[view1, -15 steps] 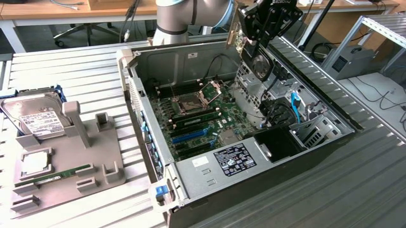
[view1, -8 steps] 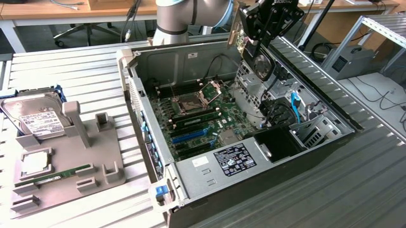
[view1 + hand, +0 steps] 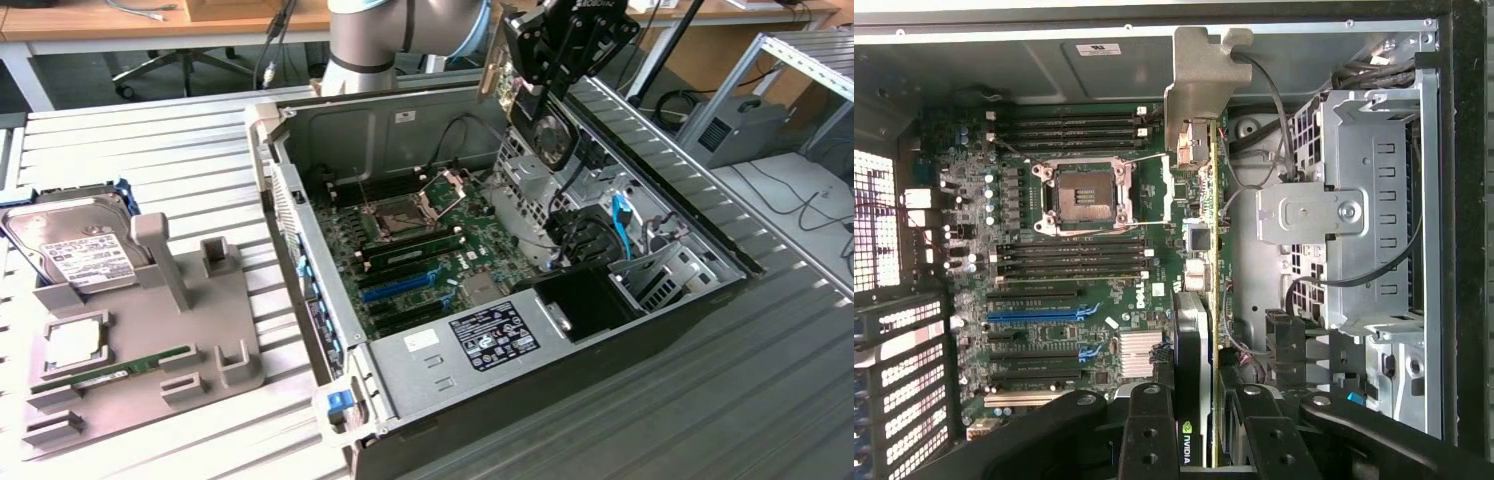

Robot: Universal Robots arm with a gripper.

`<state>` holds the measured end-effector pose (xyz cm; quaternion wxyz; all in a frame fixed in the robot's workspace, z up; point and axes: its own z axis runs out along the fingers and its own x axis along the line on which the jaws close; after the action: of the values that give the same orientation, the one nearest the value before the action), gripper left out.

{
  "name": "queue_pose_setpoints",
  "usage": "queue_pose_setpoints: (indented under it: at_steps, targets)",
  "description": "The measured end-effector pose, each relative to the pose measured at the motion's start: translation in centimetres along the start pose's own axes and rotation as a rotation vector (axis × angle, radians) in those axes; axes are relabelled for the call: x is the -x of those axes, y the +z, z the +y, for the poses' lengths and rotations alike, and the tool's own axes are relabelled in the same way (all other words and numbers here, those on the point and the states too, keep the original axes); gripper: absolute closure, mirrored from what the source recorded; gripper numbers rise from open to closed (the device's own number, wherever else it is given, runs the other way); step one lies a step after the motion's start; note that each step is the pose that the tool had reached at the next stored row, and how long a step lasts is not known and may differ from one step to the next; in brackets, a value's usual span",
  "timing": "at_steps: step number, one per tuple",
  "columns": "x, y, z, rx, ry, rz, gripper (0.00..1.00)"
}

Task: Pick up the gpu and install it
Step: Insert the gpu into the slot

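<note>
The gripper [image 3: 545,95] pinches the gpu [image 3: 553,135] on edge, hanging over the motherboard [image 3: 414,240] inside the open computer case [image 3: 400,355]. I'd say it's mid-install: seating the card calls for squaring its edge with a slot.

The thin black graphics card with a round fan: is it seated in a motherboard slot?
No, the black gripper holds the graphics card in the air above the open grey computer case.

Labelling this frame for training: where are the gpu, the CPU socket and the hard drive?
the gpu [image 3: 1196,100]: wrist view, on its silver end bracket.
the CPU socket [image 3: 1089,195]: wrist view, on its open centre.
the hard drive [image 3: 84,253]: exterior view, on its white label.
</note>
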<state>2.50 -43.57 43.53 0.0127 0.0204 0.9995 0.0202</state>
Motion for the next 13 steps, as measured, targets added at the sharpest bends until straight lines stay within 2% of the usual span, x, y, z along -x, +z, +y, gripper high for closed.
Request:
queue_pose_setpoints:
  at_steps: [5, 13]
  targets:
    - [0.00, 0.00, 0.00, 0.0004, -0.018, 0.0007, 0.73]
    - [0.00, 0.00, 0.03, 0.0037, -0.159, 0.0065, 0.73]
